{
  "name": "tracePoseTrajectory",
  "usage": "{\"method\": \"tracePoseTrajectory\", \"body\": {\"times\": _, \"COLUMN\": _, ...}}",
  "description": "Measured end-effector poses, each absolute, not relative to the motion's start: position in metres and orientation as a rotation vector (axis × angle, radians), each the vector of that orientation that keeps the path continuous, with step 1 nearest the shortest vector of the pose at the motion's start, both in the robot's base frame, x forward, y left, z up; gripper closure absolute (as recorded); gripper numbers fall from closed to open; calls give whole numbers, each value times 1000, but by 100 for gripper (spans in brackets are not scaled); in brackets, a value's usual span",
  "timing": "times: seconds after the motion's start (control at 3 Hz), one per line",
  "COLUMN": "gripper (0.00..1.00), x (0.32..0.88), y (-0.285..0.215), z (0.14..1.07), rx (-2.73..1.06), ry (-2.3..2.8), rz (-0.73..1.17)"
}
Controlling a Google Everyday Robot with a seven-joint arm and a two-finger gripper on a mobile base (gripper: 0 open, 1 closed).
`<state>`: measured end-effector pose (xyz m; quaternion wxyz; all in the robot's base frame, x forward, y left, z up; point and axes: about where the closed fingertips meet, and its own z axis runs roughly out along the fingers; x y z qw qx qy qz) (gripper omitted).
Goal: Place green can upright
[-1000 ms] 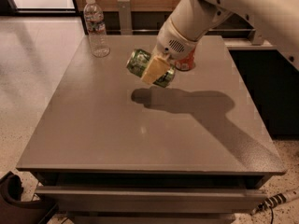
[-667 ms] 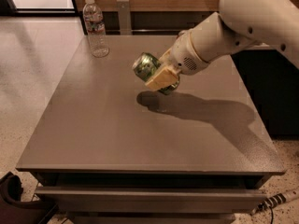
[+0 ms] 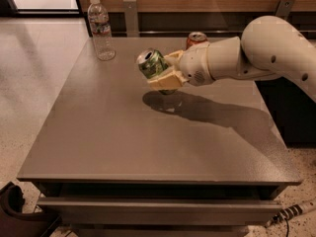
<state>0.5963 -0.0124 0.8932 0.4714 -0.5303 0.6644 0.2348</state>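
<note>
The green can [image 3: 152,63] is held in the air above the middle-back of the grey table [image 3: 123,142]. It is tilted, its silver top facing up and to the left. My gripper [image 3: 167,71] reaches in from the right on a white arm and is shut on the green can, with cream fingers [image 3: 165,81] above and below its body. The can's shadow lies on the table just beneath it.
A clear plastic water bottle [image 3: 100,28] stands upright at the table's back left. An orange-red can [image 3: 197,38] stands at the back, partly hidden behind my arm. A dark wall panel runs behind the table. Pale floor lies to the left.
The arm has swung lower and now reaches in more level from the right. The can's silver top has turned from sideways to more upward. The orange-red can has come into view.
</note>
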Motion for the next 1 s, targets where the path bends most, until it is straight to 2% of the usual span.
{"method": "tracePoseTrajectory", "body": {"times": 1.0, "gripper": 100, "x": 592, "y": 21, "z": 893, "rx": -1150, "ry": 1416, "rz": 840}}
